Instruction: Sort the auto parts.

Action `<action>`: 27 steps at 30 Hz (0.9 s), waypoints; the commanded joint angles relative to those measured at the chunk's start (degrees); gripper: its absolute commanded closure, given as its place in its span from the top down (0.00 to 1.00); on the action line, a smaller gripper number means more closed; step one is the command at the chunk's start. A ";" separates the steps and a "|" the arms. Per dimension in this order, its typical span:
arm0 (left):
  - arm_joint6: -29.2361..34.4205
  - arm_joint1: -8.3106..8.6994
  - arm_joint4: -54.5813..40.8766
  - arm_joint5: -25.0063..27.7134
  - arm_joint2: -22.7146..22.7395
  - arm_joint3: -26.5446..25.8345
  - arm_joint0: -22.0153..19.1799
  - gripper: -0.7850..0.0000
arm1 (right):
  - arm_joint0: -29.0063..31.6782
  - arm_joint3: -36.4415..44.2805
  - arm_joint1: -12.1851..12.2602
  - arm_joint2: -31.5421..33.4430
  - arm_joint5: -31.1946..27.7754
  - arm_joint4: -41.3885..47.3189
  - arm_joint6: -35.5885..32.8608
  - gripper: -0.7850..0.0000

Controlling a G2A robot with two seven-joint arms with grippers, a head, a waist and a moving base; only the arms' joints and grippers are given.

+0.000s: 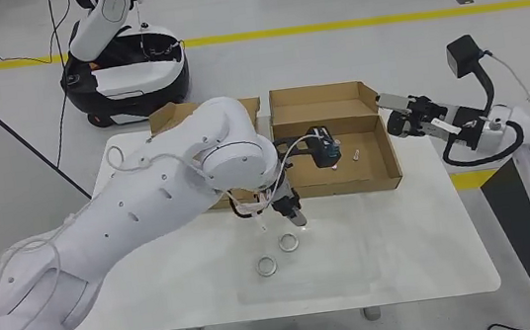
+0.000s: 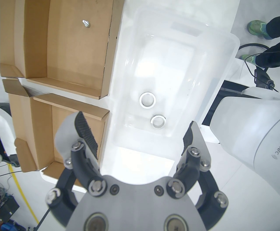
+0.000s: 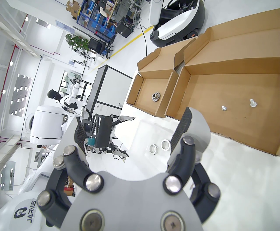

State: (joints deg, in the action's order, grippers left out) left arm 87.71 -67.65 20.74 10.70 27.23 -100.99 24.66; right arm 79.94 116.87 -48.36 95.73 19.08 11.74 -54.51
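Left arm comes in from around 8 o'clock, elbow bent, and reaches over the middle of the table. The left gripper hangs there pointing down, jaws spread wide with nothing between them. Right under it is a clear plastic tub, sitting centre-table toward 6 o'clock. In the tub there's one metal ring and a second ring, both lying flat, close together but not touching.

Right arm comes in from 3 o'clock. The right gripper hovers at roughly 2 o'clock by the outer edge of the right box, jaws also wide apart and empty.

Two open cardboard boxes sit side by side at 12 o'clock, just past the tub. The right box has two bolts on its floor, near each other but apart. The left box holds a single round flanged hub.
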 commanded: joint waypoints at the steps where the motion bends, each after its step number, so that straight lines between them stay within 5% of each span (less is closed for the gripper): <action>1: -0.84 0.03 0.41 0.90 -0.29 -0.88 0.72 1.00 | 0.00 0.00 0.00 0.00 0.00 0.00 0.00 1.00; 12: 0.29 -2.11 -2.04 5.58 -8.00 1.75 -3.73 1.00 | 0.00 0.00 0.00 0.00 0.00 0.00 0.00 1.00; 21: -1.15 -1.97 -1.07 7.00 -8.27 1.98 -2.52 1.00 | 0.00 0.00 0.00 0.00 0.00 0.00 0.00 1.00; 27: -3.53 -1.36 -0.17 9.40 -12.60 2.04 -4.02 1.00 | 0.00 0.00 0.00 0.00 0.00 0.00 0.00 1.00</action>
State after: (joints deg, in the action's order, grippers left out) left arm 84.78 -69.10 20.67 19.54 15.40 -99.01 21.01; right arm 79.94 116.87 -48.36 95.73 19.08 11.74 -54.51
